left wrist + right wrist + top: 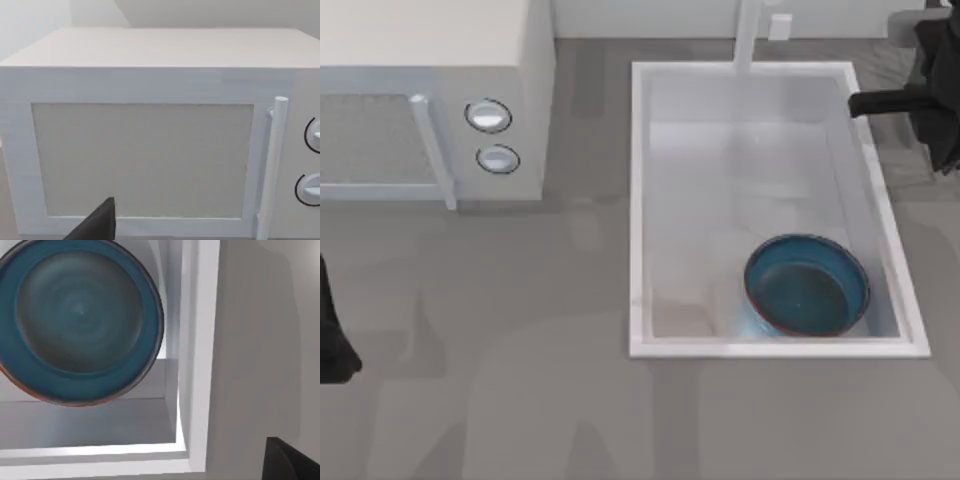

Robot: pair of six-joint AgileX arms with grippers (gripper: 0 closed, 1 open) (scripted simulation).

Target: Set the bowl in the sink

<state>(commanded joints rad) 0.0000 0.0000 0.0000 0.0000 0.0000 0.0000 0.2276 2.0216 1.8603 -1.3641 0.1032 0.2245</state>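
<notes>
Surface: grey mottled countertop (pixel 570 400), seen from above, with a white wall strip at the far edge.
Sink: white rectangular basin (pixel 638 200) with a raised rim, its faucet (pixel 748 35) rising at the far side; in the right wrist view its near right corner (pixel 195 390) lies partly behind the bowl.
Bowl: blue-teal bowl (pixel 807 286) with a dark inside and a thin reddish rim, resting upright on the basin floor in the near right corner, close to the walls there. No gripper touches it.
Right gripper: dark arm (pixel 920 90) drawn back past the sink's far right rim, well apart from the bowl, which lies toward the near side from it. A dark finger (pixel 290 460) shows at the edge of the wrist view, over the counter just outside the rim. It holds nothing that can be seen; whether the fingers are spread or pressed together cannot be told.
Left gripper: parked at the left edge of the table (pixel 332 330), well apart from the sink. From its wrist, the white microwave (pixel 145 150) with door handle (pixel 274 165) and two round knobs (pixel 312 135) stands straight ahead. One dark finger (pixel 97 225) is visible; spread or closed cannot be told.
Progress: by my judgement the bowl is already set in the sink and released. What remains, if anything, is the right arm finishing its retreat.
</notes>
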